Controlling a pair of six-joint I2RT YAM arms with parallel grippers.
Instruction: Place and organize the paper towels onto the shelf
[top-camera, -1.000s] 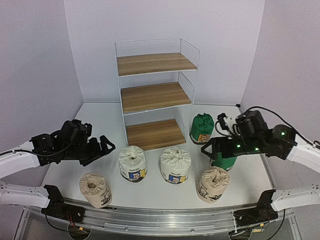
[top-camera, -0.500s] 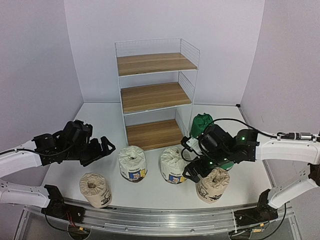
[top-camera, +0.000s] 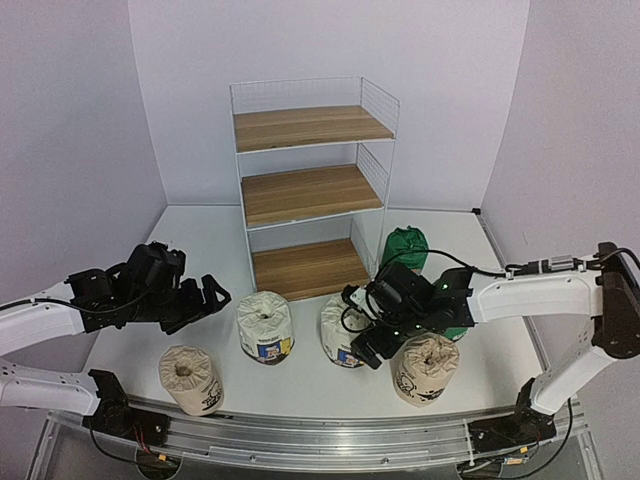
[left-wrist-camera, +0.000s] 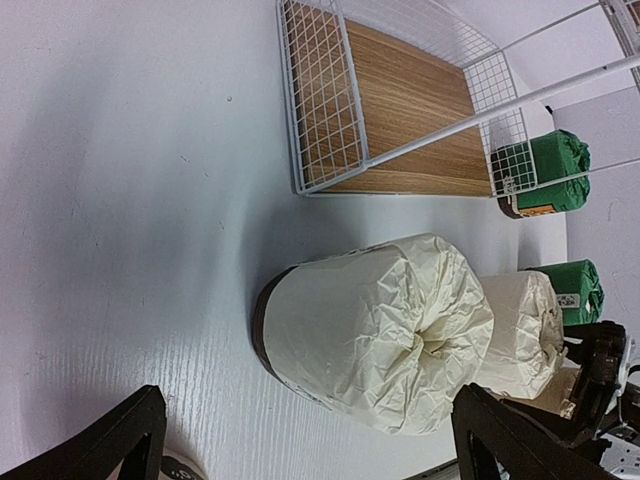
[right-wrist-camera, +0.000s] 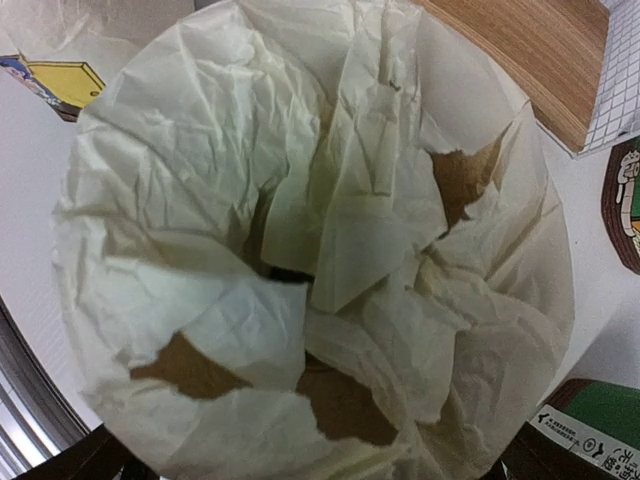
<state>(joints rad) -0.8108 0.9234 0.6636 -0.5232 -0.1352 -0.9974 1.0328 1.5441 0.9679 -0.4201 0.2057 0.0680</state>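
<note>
Left fingers (top-camera: 213, 291) stand spread wide out at the left; right fingers (top-camera: 366, 354), low near centre, equally wide.

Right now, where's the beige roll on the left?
In the top view, the beige roll stands front-left on the table, just left of a white roll, not touching.

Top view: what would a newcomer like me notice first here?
The tall wire shelf at the back, its three wooden boards bare. In front, plump wrapped paper towels in white, beige and green stand on the white table. The right arm reaches low among them, jaws open over one roll.
</note>
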